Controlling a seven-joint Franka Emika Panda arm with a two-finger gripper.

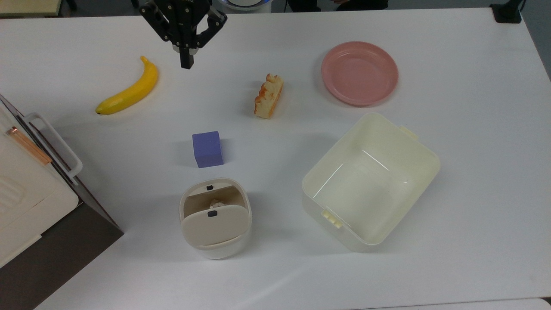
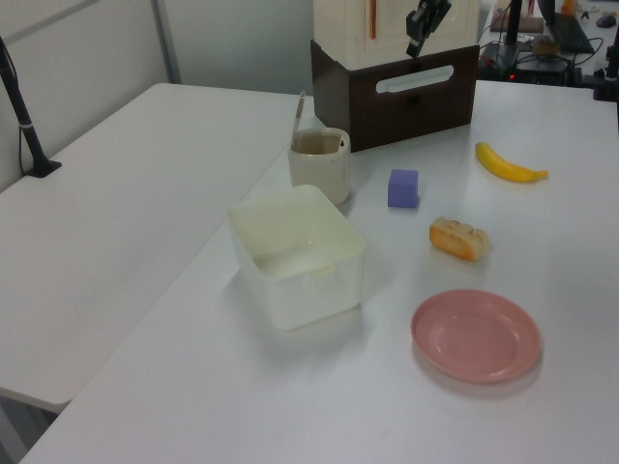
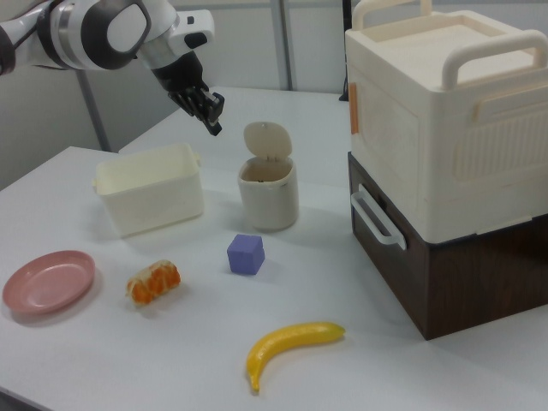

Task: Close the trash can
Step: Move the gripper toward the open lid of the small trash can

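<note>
The trash can (image 1: 215, 247) is a small white bin near the table's front in the top view, below a purple cube. Its beige lid (image 1: 215, 230) stands raised on its hinge, and the opening shows something pale inside. It appears again in the left view (image 2: 319, 166) and in the right view (image 3: 268, 190), where the lid (image 3: 266, 139) stands upright. My gripper (image 1: 186, 64) hangs above the table's far side, right of the banana and well apart from the bin. It is shut on nothing, and also shows in the left view (image 2: 418, 43) and right view (image 3: 214, 127).
A banana (image 1: 129, 88), a purple cube (image 1: 207, 149), a piece of bread (image 1: 269, 95) and a pink plate (image 1: 359, 73) lie on the white table. A cream lidless tub (image 1: 340, 236) stands right of the bin. A cream and brown appliance (image 1: 26, 193) fills the top view's left edge.
</note>
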